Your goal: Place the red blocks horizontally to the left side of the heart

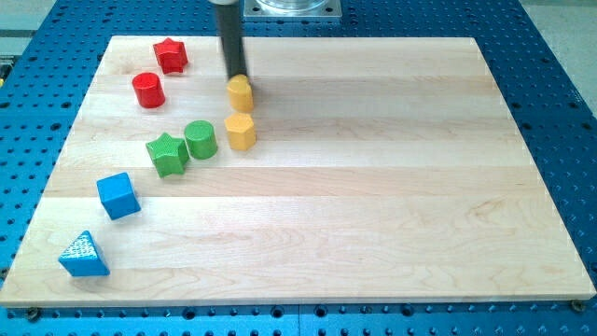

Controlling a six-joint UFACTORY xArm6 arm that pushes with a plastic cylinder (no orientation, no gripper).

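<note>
A red star block (171,55) lies near the board's top left corner. A red cylinder (148,90) stands just below and to the left of it. A yellow block (242,94) that looks like the heart sits to their right. My tip (237,77) rests at the top edge of this yellow block, touching or almost touching it. The red blocks are well to the left of my tip.
A yellow hexagonal block (241,132) sits just below the heart. A green cylinder (200,139) and a green star (167,154) lie to its left. A blue cube (118,195) and a blue triangle (84,255) lie toward the bottom left of the wooden board (373,187).
</note>
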